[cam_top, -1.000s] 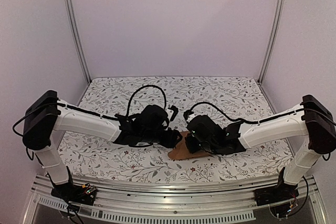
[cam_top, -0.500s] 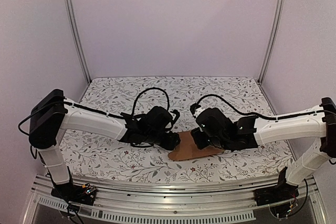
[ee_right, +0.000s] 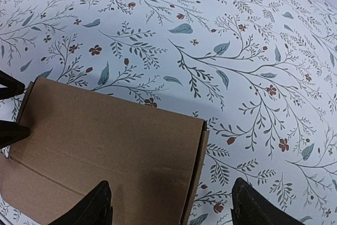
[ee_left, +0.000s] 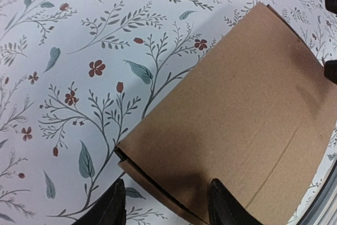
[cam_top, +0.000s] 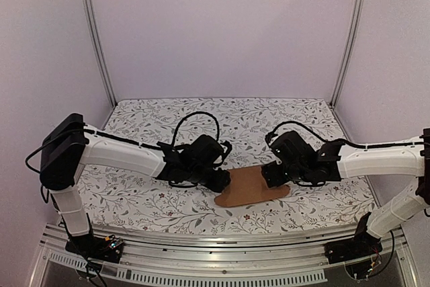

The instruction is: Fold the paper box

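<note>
The paper box (cam_top: 250, 186) is a flat brown cardboard piece lying on the floral cloth between both arms. Its doubled edge shows in the left wrist view (ee_left: 231, 119), and a crease runs along it in the right wrist view (ee_right: 110, 151). My left gripper (cam_top: 222, 181) is at the box's left end. It stands open (ee_left: 167, 206), with one finger over the cardboard, the other over the cloth, and the box's corner between them. My right gripper (cam_top: 274, 174) is at the right end. It is wide open (ee_right: 174, 209) and straddles the box's right edge without touching it.
The floral cloth (cam_top: 148, 199) covers the table. Metal frame posts (cam_top: 94, 31) stand at the back corners, with pale walls behind. An aluminium rail (cam_top: 215, 240) runs along the near edge by the arm bases.
My right gripper has opened and pulled back to the right, uncovering more of the box, which now lies flat. My left gripper has shifted slightly down.
</note>
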